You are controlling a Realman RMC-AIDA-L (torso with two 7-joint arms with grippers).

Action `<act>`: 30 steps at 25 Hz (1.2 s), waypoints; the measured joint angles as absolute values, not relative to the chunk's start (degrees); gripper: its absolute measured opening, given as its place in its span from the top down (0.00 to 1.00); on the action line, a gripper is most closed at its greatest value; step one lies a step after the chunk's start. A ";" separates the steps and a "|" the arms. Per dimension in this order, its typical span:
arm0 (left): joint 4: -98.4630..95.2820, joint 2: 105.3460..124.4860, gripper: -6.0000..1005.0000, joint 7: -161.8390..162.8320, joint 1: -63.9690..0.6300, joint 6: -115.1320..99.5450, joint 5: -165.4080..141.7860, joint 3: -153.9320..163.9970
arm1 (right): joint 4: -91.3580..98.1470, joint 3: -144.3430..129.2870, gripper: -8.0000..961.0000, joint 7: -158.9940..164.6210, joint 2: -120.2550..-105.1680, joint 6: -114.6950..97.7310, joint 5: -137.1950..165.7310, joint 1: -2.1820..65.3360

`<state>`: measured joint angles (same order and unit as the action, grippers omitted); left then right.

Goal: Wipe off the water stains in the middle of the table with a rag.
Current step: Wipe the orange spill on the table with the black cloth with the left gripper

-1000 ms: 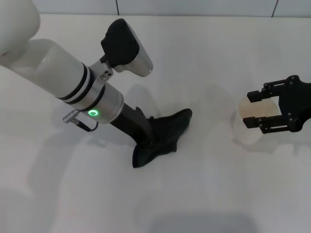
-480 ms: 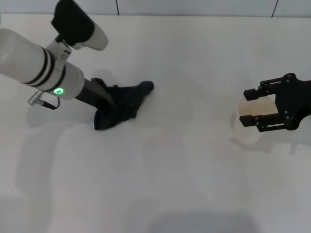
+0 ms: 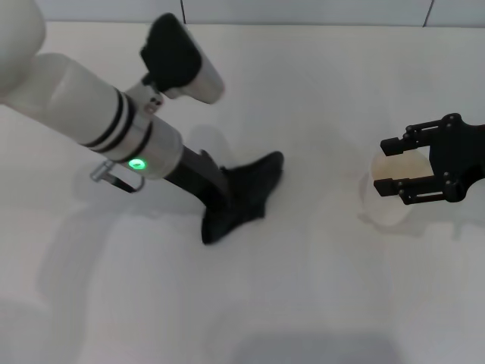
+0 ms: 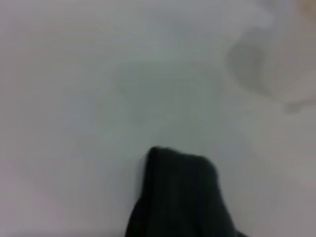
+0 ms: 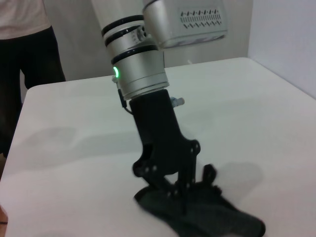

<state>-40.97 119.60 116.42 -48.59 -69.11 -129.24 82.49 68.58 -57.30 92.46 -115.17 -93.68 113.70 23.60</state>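
My left gripper is shut on the black rag and presses it flat on the white table, left of the middle. The rag's pointed tail trails away from the arm. The right wrist view shows the same gripper from the front, its fingers pinched into the rag. The rag's end also shows in the left wrist view. No orange water stain shows in any view. My right gripper is at the right, shut on a white paper cup.
A person in dark trousers stands beyond the table's far side in the right wrist view. A wall runs along the table's back edge.
My left arm swept the rag to the back left, then dragged it back toward the middle. The right gripper and the cup have barely moved.
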 joint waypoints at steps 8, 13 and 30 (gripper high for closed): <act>-40.87 119.56 0.91 117.99 -48.07 -68.09 -126.67 87.42 | 68.66 -57.31 0.34 92.46 -115.14 -93.83 113.71 23.76; -40.44 119.27 0.89 118.08 -47.48 -66.71 -134.77 78.02 | 68.45 -57.74 0.34 92.46 -115.13 -93.75 113.73 23.78; -44.75 119.63 0.84 117.52 -46.94 -71.72 -127.20 84.70 | 68.82 -57.94 0.34 92.61 -115.21 -93.63 113.73 23.54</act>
<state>-44.75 119.63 117.52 -46.94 -71.72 -127.20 84.70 68.82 -57.94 92.61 -115.21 -93.63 113.73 23.54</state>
